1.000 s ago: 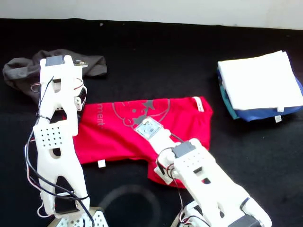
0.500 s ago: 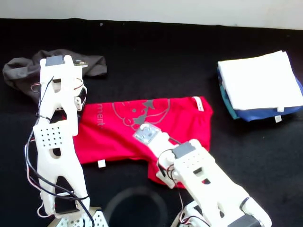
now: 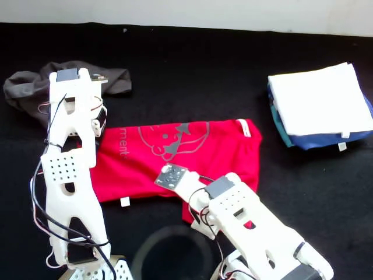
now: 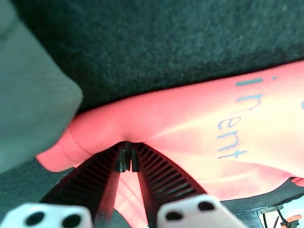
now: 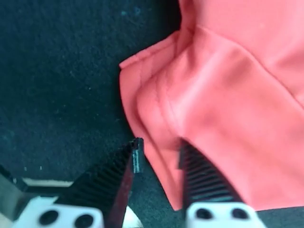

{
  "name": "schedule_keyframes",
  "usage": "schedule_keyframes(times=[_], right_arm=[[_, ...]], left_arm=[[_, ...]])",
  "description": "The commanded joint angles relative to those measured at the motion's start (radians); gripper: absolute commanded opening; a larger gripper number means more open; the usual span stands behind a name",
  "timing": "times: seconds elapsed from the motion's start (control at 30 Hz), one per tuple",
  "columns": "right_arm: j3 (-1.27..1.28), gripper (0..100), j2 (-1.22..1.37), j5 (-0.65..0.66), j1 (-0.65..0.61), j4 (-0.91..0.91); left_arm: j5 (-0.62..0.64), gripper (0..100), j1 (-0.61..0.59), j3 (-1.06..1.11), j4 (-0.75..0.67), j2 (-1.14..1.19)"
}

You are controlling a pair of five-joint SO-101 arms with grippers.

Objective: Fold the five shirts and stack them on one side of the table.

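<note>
Red shirt [image 3: 224, 146] lies between grey shirt [image 3: 26, 88] and folded stack [image 3: 320, 99].

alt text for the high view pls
A red shirt lies spread on a black table with two white robot arms over it, the left arm at its left end and the right arm at its near edge. A crumpled grey shirt sits back left; a folded stack, white over blue, sits at right.

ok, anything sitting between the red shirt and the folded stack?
Nothing visible. Between the red shirt and the folded stack lies only bare black table. The grey shirt sits on the opposite side, out of that path.
</note>
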Motion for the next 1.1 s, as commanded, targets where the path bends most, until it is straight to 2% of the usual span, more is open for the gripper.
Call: schedule_keyframes(times=[0.0, 0.33, 0.7, 0.77, 0.87, 1.07], right_arm=[[-0.045, 19.0, -0.008, 0.031, -0.01, 0.008], [0.14, 18.3, -0.001, 0.032, -0.013, -0.182], [0.211, 18.0, -0.001, 0.032, -0.012, -0.197], [0.211, 12.9, -0.001, 0.032, -0.012, -0.197], [0.209, 0.0, -0.001, 0.032, -0.008, -0.197], [0.2, 2.5, -0.012, 0.031, -0.007, -0.196]], left_arm=[[0.005, 1, -0.015, -0.031, -0.011, 0.012], [0.005, 1, -0.015, -0.031, -0.011, 0.012], [0.005, 1, -0.013, -0.033, -0.011, 0.012], [0.005, 1, -0.013, -0.033, -0.011, 0.012], [0.005, 1, -0.013, -0.033, -0.011, 0.012], [0.005, 1, -0.013, -0.033, -0.009, 0.012]])
